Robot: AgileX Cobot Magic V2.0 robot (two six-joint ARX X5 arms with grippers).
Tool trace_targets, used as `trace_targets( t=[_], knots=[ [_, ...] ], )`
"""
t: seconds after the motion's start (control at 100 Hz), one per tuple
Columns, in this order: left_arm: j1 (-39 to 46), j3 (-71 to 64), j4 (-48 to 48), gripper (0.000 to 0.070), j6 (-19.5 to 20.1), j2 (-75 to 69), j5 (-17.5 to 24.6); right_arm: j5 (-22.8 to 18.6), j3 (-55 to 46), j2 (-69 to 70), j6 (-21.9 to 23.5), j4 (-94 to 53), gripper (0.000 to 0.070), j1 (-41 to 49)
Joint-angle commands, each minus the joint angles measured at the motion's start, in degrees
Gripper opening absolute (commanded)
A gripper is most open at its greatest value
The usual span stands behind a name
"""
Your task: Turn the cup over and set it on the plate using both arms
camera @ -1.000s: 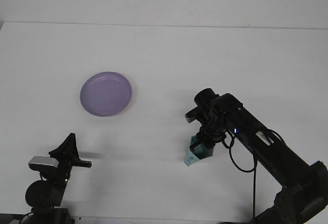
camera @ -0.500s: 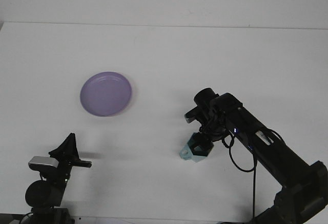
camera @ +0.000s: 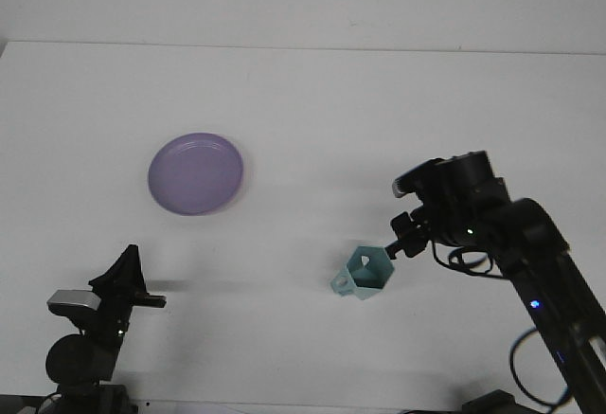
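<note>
Right gripper [camera: 396, 246]: partly open, clear of teal cup [camera: 365, 276]; cup not held, mouth toward camera.
Cup position: resting on white table [camera: 379, 101], well right of purple plate [camera: 195, 173].
Left gripper [camera: 133, 286]: near front-left edge, holding nothing; finger state unclear.

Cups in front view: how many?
1. The teal cup is right of centre near the table's front edge, at rest, near the right gripper. The purple plate, to the left, holds none. Nothing else in view could hide another.
</note>
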Motion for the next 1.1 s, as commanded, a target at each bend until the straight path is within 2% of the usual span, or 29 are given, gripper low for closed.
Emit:
trace_targets(
  t=[0.0, 0.13, 0.34, 0.49, 0.61, 0.68, 0.77, 1.09],
  knots=[
    [0.04, 0.42, 0.68, 0.0012, -4.07, -0.04, 0.31, -0.52, -3.13, -5.22, -0.33, 3.89, 0.0273, -1.2],
    [0.04, 3.28, 0.24, 0.0012, -7.56, 0.33, 0.83, -0.17, -15.63, -18.36, 1.6, 14.95, 0.0273, -4.35],
    [0.02, 10.88, -3.93, 0.0012, -7.43, 4.5, 4.33, 2.4, -34.88, -38.88, 3.78, 28.72, 0.0269, -8.76],
    [-0.02, 17.79, -9.25, 0.0012, -6.86, 10.64, 10.01, 5.44, -43.04, -49.48, 4.04, 32.06, 0.0269, -10.27],
    [-0.7, 23.89, -14.08, 0.0012, -2.25, 17.7, 16.2, 6.75, -47.32, -55.49, 4.24, 33.97, 0.0269, -10.64],
    [-1.68, 27.98, -17.29, 0.0012, 0.5, 22.67, 17.9, 7.48, -48.0, -57.59, 4.81, 35.6, 0.0269, -10.64],
    [-3.89, 33.81, -21.03, 0.0012, 2.1, 29.88, 19.87, 7.74, -48.0, -58.8, 4.79, 35.89, 0.0269, -10.64],
    [-20.24, 53.88, -31.26, 0.0017, 8.02, 56.52, 20.61, 7.72, -48.0, -58.71, 5.11, 35.6, 0.0269, -10.64]
  ],
)
